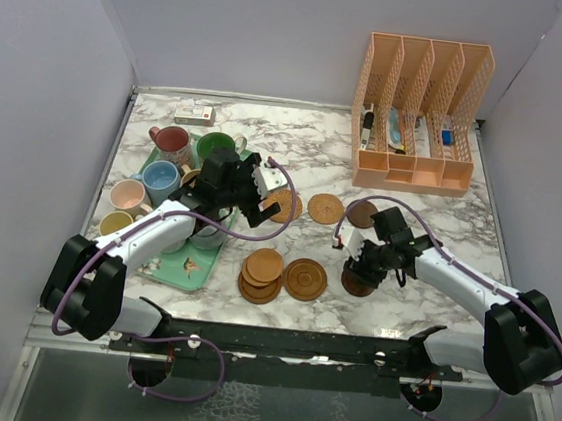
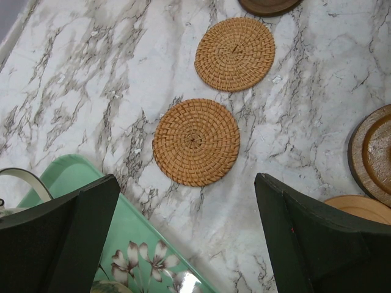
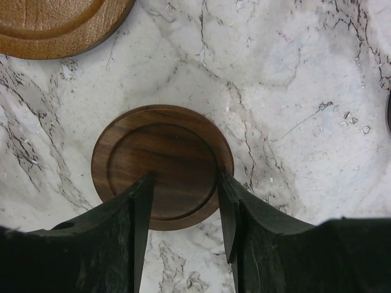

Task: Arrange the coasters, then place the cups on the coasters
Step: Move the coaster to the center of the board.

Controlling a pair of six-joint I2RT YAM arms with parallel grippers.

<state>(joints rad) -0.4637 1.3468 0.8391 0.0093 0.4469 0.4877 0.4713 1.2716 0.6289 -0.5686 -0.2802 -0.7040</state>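
A dark walnut coaster (image 3: 162,155) lies flat on the marble. My right gripper (image 3: 185,178) hangs just over it, jaws partly apart and pinching nothing. From above, that gripper (image 1: 360,269) covers the same dark coaster (image 1: 357,285). Two woven coasters (image 2: 195,141) (image 2: 235,54) lie ahead of my left gripper (image 2: 186,201), which is wide open and empty over the tray's corner. A stack of wooden coasters (image 1: 262,274) and a ringed brown one (image 1: 305,278) lie at the front centre. Red (image 1: 173,142), green (image 1: 215,148) and blue (image 1: 161,178) cups stand on the tray, with pink (image 1: 127,195) and yellow (image 1: 116,222) cups at its left.
The mint-green floral tray (image 1: 186,271) sits at the left under the left arm. A peach file organiser (image 1: 411,169) holding small items stands at the back right, and a small box (image 1: 194,114) lies at the back left. Another dark coaster (image 1: 362,214) lies right of the woven ones.
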